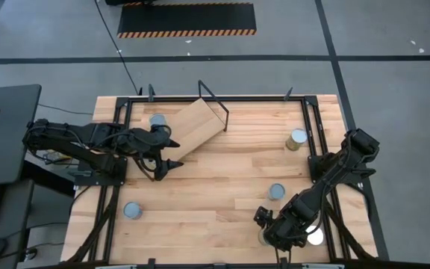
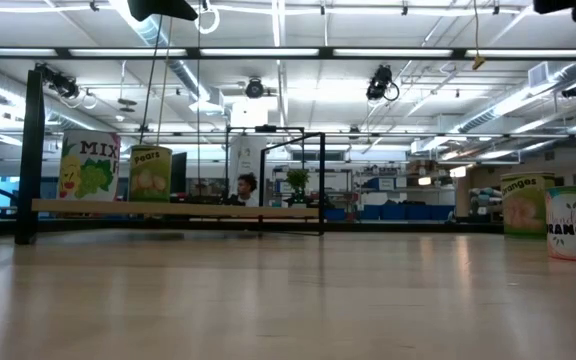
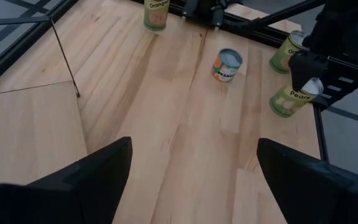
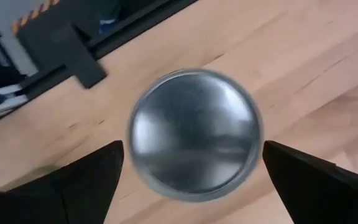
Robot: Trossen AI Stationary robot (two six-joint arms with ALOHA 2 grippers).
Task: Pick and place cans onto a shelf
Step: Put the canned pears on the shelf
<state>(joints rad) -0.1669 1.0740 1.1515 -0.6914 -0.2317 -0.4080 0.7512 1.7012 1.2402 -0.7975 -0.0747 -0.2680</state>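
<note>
1. While the right gripper (image 4: 191, 180) hovers open-jawed directly over a silvery-topped round tin (image 4: 194, 132), well away from the light-wood, black-framed shelf (image 1: 192, 127), nothing is gripped.
2. Centre the fingers, descend straight, then close squarely.
3. Beside the shelf, the left gripper (image 1: 169, 153) waits open, empty.

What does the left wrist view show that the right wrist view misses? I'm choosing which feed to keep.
Only the left wrist view shows the shelf board, four standing cans, including the Oranges can, and the right arm over the Pears can. Only the right wrist view shows one can's silvery lid close up from above, between the open right pincer. Both show the wooden tabletop and an open pincer, the left pincer empty.
</note>
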